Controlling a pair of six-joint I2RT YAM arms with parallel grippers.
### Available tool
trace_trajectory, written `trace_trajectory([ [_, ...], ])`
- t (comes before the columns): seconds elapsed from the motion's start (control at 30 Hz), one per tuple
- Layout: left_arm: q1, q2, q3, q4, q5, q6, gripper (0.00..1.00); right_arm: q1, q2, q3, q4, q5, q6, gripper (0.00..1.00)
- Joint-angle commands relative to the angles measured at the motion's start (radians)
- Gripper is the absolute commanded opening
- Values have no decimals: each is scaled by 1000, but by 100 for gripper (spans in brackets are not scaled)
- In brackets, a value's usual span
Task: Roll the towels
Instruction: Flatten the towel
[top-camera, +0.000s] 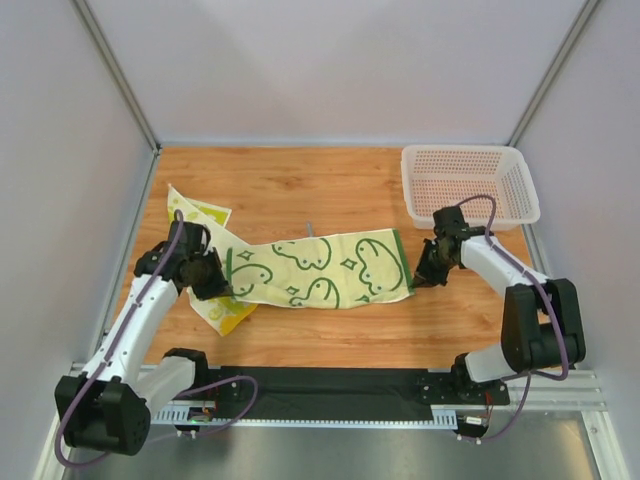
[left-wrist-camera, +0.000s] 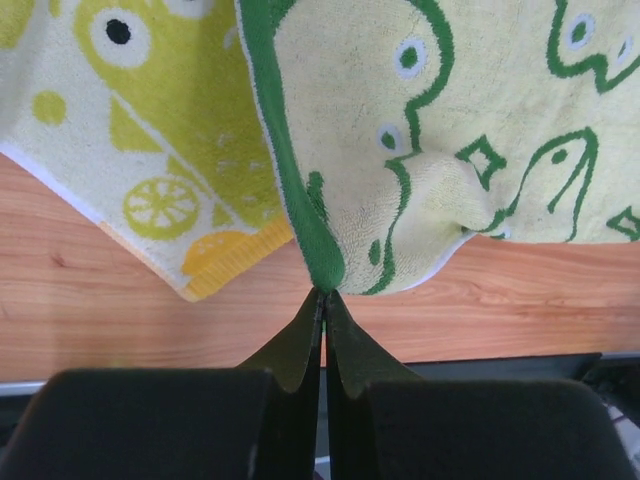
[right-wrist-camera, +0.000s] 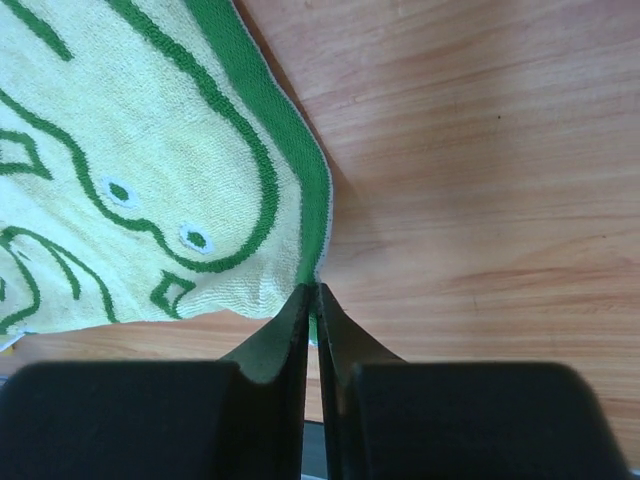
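A pale yellow towel with dark green line drawings and a green border (top-camera: 320, 268) lies stretched flat across the table's middle. My left gripper (top-camera: 218, 283) is shut on its near-left corner, seen in the left wrist view (left-wrist-camera: 322, 292) pinching the green border of that towel (left-wrist-camera: 480, 120). My right gripper (top-camera: 425, 275) is shut on its near-right corner, seen in the right wrist view (right-wrist-camera: 312, 288) on the same towel (right-wrist-camera: 100, 150). A second cream-yellow towel with lime-green and yellow patterns (top-camera: 198, 213) lies partly under the first at the left and also shows in the left wrist view (left-wrist-camera: 170, 130).
A white perforated plastic basket (top-camera: 520, 190) stands at the back right, just behind my right arm. The wooden table (top-camera: 320, 190) is bounded by grey walls on three sides. A black rail runs along the near edge (top-camera: 330, 385).
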Motion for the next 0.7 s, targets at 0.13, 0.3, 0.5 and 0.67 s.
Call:
trace_trajectory([
  [0.13, 33, -35, -14, 54, 38, -77, 4, -88, -51, 25, 77, -55, -9, 12],
  [0.3, 101, -19, -71, 143, 150, -100, 0, -106, -22, 93, 101, -181, -35, 0],
  [0.5, 104, -73, -75, 103, 141, -120, 0, -105, -92, -4, 44, -47, -23, 21],
  [0.67, 104, -111, -77, 80, 109, -123, 1, -50, -158, -104, 64, 29, 46, 52],
])
